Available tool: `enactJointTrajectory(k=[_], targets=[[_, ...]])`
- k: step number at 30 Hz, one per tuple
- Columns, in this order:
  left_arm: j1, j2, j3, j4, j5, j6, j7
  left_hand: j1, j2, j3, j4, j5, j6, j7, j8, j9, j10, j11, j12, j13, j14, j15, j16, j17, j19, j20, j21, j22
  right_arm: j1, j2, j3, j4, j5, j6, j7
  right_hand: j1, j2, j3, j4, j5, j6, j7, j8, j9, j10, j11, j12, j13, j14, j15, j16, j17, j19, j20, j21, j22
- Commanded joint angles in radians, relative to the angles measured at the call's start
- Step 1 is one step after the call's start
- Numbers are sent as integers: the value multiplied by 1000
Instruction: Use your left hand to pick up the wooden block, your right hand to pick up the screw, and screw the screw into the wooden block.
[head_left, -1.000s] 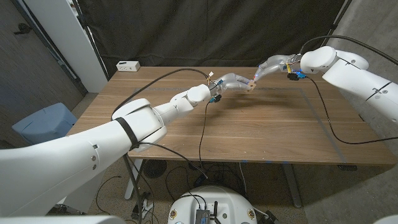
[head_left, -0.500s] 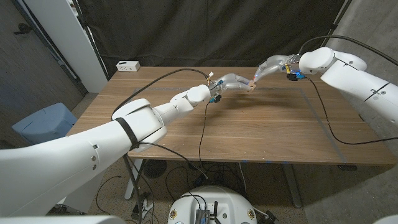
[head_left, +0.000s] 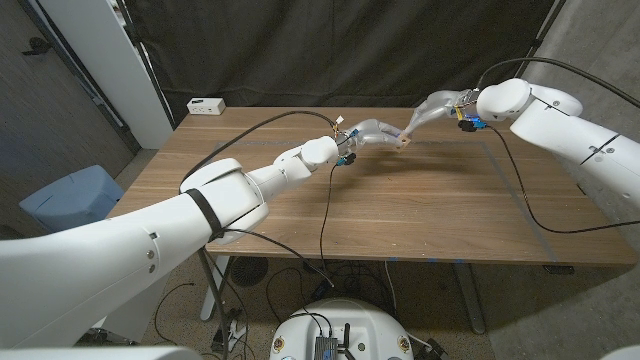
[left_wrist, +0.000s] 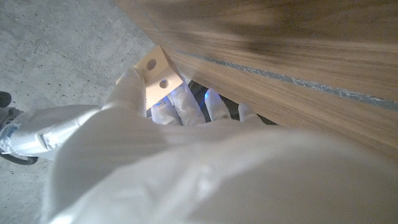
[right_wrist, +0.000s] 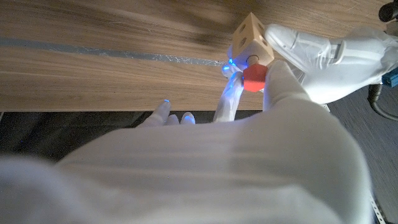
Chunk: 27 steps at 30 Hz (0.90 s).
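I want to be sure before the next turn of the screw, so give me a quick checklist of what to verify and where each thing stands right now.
1. Left hand holds the wooden block: ok, fingers wrapped on it, lifted off the table.
2. Right hand pinches the screw: ok, red head between its fingers.
3. Screw meets a block hole: ok, the head sits against one face beside an open hole.
4. Screw straight in the hole: cannot tell, shaft hidden.
5. How deep it is threaded: cannot tell.
6. Cables free of both hands: ok in the head view.
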Motion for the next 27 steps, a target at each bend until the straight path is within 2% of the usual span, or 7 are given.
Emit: enactJointTrajectory(k=[1, 8, 14, 16, 20, 23, 27], targets=[[-2, -1, 0, 1, -7, 9, -7, 4, 5, 6, 0, 9, 13, -2, 15, 5, 2, -1, 7, 2, 9, -64, 4, 2, 7, 5, 7, 5, 17, 5, -41, -28, -103, -56, -1, -44, -2, -14, 19, 2, 29, -6, 23, 12, 20, -4, 7, -1, 14, 0, 8, -1, 12, 1, 5, 4], [-1, 0, -1, 2, -10, 11, -10, 5, 7, 7, 0, 9, 15, -2, 16, 5, 5, -2, 8, 2, 10, -65, 4, 2, 10, 4, 8, 5, 15, 12, -44, -31, -129, -69, -7, -125, -14, -47, 47, 2, 56, 4, 47, 26, 44, -12, 4, -1, 35, -7, 11, -1, 21, 8, 1, 4], [-2, 0, -1, 2, -10, 13, -11, 7, 8, 8, 0, 10, 16, -2, 16, 5, 5, -1, 8, 2, 12, -65, 5, 2, 12, 2, 8, 5, 17, 19, -48, -28, -144, -71, -3, -163, -23, -64, 59, 3, 66, 5, 56, 31, 53, -17, 2, -1, 41, -11, 10, -1, 20, 14, -2, 4], [-3, 0, -1, 2, -11, 16, -13, 7, 8, 8, 0, 10, 16, -2, 16, 5, 5, -1, 8, 2, 12, -65, 5, 2, 13, 2, 9, 5, 21, 22, -54, -27, -152, -75, 3, -192, -32, -77, 69, 4, 68, 9, 57, 31, 56, -17, -1, -1, 42, -11, 8, -1, 18, 17, -4, 4], [-3, 0, -1, 2, -12, 19, -14, 8, 8, 8, 0, 10, 16, -2, 16, 5, 4, -1, 8, 2, 13, -67, 5, 2, 15, 2, 9, 5, 28, 24, -63, -25, -167, -77, 15, -248, -54, -105, 84, 9, 45, 16, 42, 16, 48, -13, -13, -1, 39, -9, 3, -1, 10, 21, -10, 4], [-3, -1, -1, 2, -13, 23, -15, 8, 8, 9, 0, 10, 16, -2, 15, 5, 4, -1, 8, 2, 14, -66, 5, 2, 17, 0, 9, 5, 30, 23, -64, -25, -172, -77, 24, -261, -59, -112, 87, 11, 36, 20, 38, 14, 45, -9, -16, -1, 38, -7, 1, -1, 7, 22, -11, 5], [-3, -1, -1, 2, -13, 24, -14, 9, 9, 9, 0, 11, 15, -2, 15, 5, 5, -1, 9, 2, 15, -67, 5, 2, 17, 1, 9, 5, 28, 23, -63, -31, -179, -85, 26, -298, -72, -132, 95, 19, 2, 32, 19, -3, 31, 4, -29, 0, 30, 5, -6, -1, -12, 32, -18, 5]])
